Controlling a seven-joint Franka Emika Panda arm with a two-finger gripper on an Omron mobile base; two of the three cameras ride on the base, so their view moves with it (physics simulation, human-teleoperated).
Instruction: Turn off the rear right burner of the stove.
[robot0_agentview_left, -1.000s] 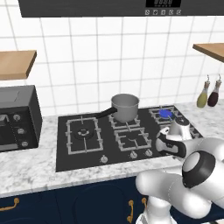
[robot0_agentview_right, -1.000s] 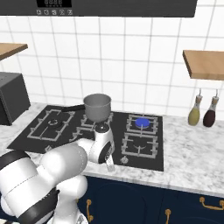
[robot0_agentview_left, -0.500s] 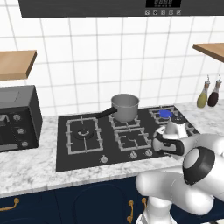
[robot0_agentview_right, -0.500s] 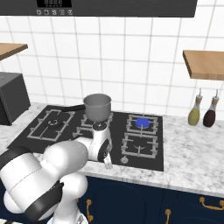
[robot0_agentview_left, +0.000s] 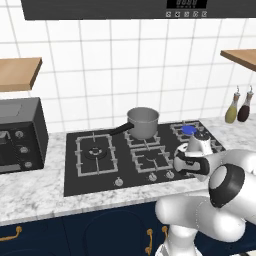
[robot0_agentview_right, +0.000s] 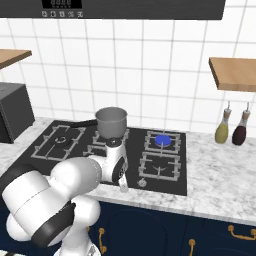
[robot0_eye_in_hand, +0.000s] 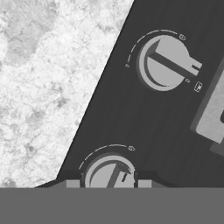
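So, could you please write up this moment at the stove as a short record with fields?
setting: simulated kitchen, marble counter
stove: black glass cooktop with grey grates, silver knobs along the front edge
rear right burner: blue flame lit
pot: grey saucepan on a rear grate, handle pointing left
claw: shut on a front knob, seen in the hand view
neighbouring knob: free, untouched
other items: two bottles standing by the wall, dark oven on the left
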